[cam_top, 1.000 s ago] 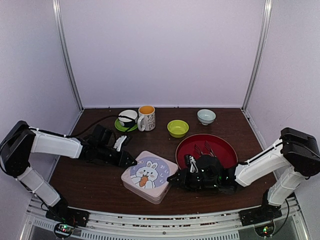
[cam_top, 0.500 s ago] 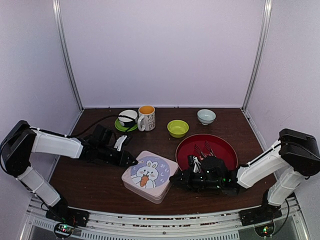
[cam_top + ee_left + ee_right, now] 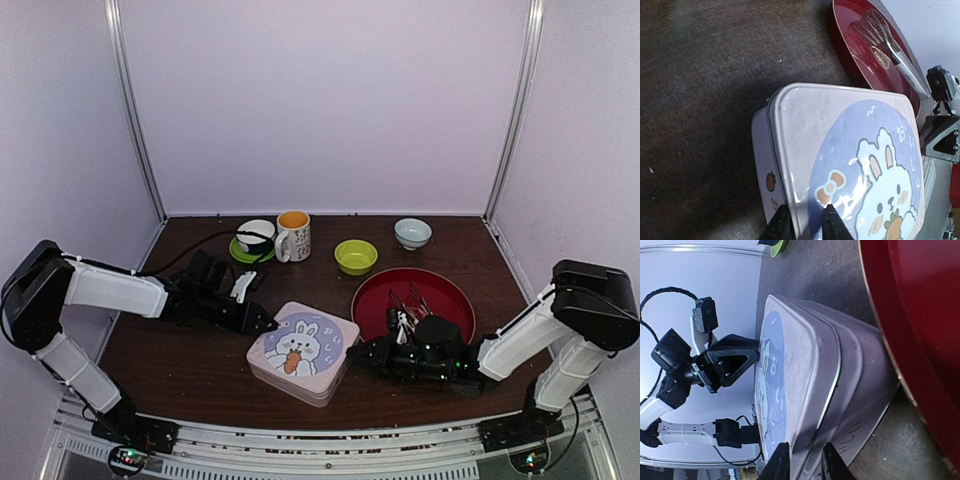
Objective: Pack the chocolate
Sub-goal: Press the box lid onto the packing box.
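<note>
A pale tin with a rabbit on its blue lid sits at the table's front centre. My left gripper is at its left corner. In the left wrist view, that gripper is shut on the lid's rim, one finger on top and one outside. My right gripper meets the tin's right side. In the right wrist view, this gripper pinches the lid's edge on the closed tin. The chocolate is out of view.
A red plate holding metal tongs lies just right of the tin. Along the back stand a white cup on a green saucer, a mug, a green bowl and a pale bowl.
The right arm has drawn slightly to the right and the tin has shifted a little right with it. The right jaws narrowed on the lid's edge. The left arm followed slightly.
</note>
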You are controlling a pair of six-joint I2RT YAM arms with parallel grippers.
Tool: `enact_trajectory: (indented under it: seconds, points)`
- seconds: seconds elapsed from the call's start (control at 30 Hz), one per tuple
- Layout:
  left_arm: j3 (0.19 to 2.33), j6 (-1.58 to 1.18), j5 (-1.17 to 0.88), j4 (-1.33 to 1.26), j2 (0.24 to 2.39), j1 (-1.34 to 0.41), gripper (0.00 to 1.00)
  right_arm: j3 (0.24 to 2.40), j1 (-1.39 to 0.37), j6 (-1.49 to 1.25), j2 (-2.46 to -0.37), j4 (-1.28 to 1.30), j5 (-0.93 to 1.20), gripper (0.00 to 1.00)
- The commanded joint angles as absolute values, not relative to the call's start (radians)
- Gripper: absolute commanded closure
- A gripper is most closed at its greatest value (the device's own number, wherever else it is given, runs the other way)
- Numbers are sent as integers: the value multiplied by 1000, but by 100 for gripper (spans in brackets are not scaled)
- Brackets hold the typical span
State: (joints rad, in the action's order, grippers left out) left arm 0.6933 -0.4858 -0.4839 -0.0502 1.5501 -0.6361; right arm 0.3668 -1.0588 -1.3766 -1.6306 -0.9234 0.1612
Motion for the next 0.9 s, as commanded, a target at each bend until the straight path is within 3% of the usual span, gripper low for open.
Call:
enact_trajectory:
  seconds: [0.0, 0.1, 0.23, 0.47, 0.7, 0.87]
  points:
    - [687, -484, -501, -16, 1579, -661, 77, 339, -1046, -1359, -1586, -883, 84, 68]
    - [693, -481, -500, -9, 1581, -661, 76, 351, -1037, -1342, -1553, -808, 75, 56]
    - [698, -479, -500, -2, 1580, -661, 76, 367, -1033, -1318, -1530, -749, 70, 47]
    - [696, -477, -500, 0, 1581, -661, 76, 375, -981, -1357, -1630, -933, 153, 46]
    - [696, -475, -500, 1, 1581, -663, 77, 422, -942, -1324, -1631, -849, 170, 43]
    - [699, -471, -503, -1, 1585, -664, 79, 452, -930, -1355, -1673, -861, 195, 48]
